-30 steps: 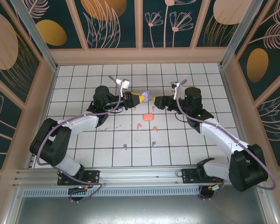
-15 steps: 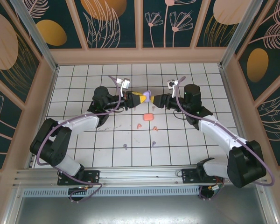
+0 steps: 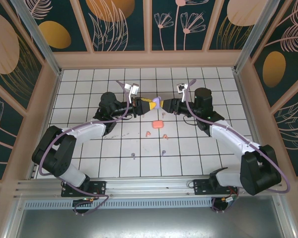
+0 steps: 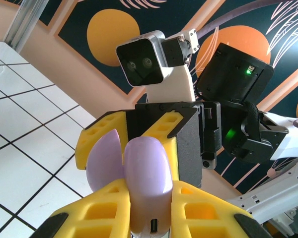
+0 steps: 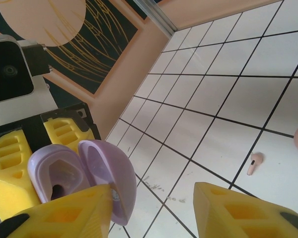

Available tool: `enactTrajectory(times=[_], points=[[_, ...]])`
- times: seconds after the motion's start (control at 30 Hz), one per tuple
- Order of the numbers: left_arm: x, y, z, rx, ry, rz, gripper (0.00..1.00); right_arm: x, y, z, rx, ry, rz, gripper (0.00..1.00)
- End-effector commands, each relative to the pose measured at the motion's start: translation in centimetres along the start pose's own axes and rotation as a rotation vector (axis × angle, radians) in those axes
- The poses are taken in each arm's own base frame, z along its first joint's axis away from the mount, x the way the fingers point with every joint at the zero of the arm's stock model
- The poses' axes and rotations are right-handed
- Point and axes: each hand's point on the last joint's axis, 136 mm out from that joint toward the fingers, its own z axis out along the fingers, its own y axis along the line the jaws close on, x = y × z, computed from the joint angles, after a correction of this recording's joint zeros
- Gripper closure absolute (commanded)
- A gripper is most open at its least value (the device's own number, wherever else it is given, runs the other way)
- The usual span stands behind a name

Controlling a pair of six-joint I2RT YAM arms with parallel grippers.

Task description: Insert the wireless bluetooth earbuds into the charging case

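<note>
Right arm has just swung in. A second back there was clear air between the two, and now the right pincer (image 3: 165,106) is nose to nose with the left pincer (image 3: 150,104). The left one hasn't budged: it is pressed together on the lilac charging case (image 4: 146,171), pinching it low on the body and holding it up off the worktop (image 3: 89,89).

The case is hinged open. On the right wrist view I get the hollow base with the lid (image 5: 107,171) swung aside. My right pincer is spread, though narrower than it was. The lid sits just against one finger and the other finger is well clear, with nothing pinched that I can see.

So the case is presented, but no bud is in hand. The earbuds (image 3: 148,133) lie on the worktop below both pincers, well apart from them, and one pink earbud (image 5: 256,162) sits out beyond my right finger. My read is that this approach concerns the lid, and loading hasn't begun.
</note>
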Motion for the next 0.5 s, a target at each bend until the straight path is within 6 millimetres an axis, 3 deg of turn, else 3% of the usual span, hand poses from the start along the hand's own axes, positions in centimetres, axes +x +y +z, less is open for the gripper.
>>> enactTrajectory(times=[0.0, 0.2, 0.47], points=[[-0.7, -1.1, 0.4, 0.041, -0.009, 0.039, 1.00, -1.1, 1.4, 0.2, -0.047, -0.019, -0.040, 0.56], [-0.8, -1.0, 0.6, 0.038, -0.011, 0.038, 1.00, -0.6, 1.3, 0.3, -0.051, -0.007, -0.035, 0.70], [-0.9, -0.9, 0.8, 0.033, -0.015, 0.037, 1.00, -0.1, 1.3, 0.4, -0.053, 0.006, -0.032, 0.70]])
